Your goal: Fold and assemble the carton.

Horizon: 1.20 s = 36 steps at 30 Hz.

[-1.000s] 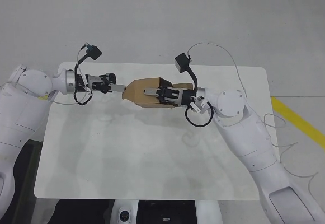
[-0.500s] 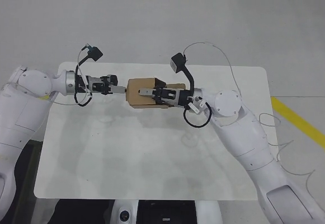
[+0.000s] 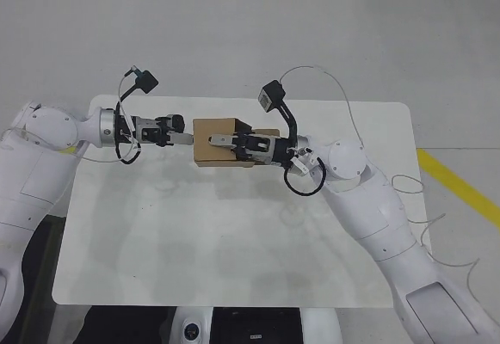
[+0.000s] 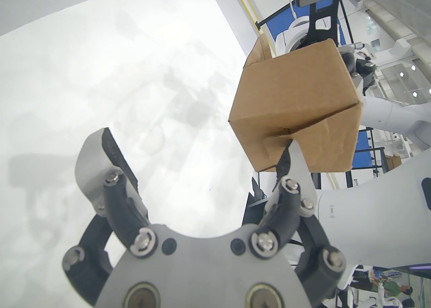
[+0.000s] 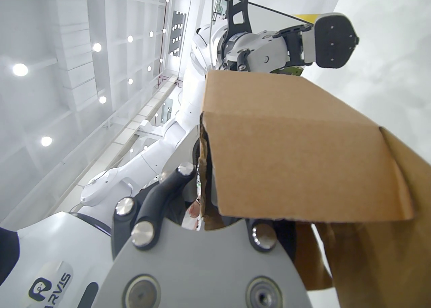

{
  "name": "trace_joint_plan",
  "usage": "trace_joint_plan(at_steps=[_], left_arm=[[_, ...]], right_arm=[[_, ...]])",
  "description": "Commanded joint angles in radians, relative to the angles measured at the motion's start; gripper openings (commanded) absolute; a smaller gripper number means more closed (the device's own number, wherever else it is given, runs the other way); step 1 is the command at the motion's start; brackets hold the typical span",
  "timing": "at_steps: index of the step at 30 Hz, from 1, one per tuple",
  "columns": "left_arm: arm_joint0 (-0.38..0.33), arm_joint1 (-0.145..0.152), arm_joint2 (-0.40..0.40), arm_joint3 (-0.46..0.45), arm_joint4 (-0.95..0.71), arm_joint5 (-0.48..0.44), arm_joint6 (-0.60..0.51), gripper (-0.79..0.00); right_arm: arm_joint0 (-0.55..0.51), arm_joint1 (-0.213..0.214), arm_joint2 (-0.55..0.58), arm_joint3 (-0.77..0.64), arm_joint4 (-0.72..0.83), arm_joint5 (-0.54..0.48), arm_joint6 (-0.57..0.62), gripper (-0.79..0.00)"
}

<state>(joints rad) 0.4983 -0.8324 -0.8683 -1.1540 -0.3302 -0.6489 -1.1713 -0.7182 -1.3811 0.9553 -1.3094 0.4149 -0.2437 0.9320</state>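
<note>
White rounded table (image 3: 232,249) on grey floor (image 3: 232,43), yellow floor stripe (image 3: 469,196), round ceiling lights (image 5: 20,69).

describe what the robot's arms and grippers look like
The left arm and right arm have glossy white rounded shells. The left gripper and right gripper have black linkages, silver screws and pale fingers with black ribbed pads. A black camera on a bracket sits above each wrist, trailing a thin cable.
</note>
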Motion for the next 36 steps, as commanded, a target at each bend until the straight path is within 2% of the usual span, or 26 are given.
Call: trace_joint_plan(at_steps=[1, 19, 36], left_arm=[[0.009, 0.004, -0.004, -0.018, -0.003, -0.003, 0.003, 0.000], [0.040, 0.023, -0.021, -0.082, -0.029, 0.005, -0.004, 0.000], [0.035, 0.015, -0.003, -0.089, -0.077, 0.021, -0.021, 0.000]], right_arm=[[0.000, -0.003, -0.003, 0.005, 0.019, -0.010, 0.005, -0.785], [0.018, -0.023, -0.026, 0.059, 0.089, -0.048, 0.035, -0.785], [0.025, -0.039, -0.043, 0.092, 0.115, -0.061, 0.054, -0.785]])
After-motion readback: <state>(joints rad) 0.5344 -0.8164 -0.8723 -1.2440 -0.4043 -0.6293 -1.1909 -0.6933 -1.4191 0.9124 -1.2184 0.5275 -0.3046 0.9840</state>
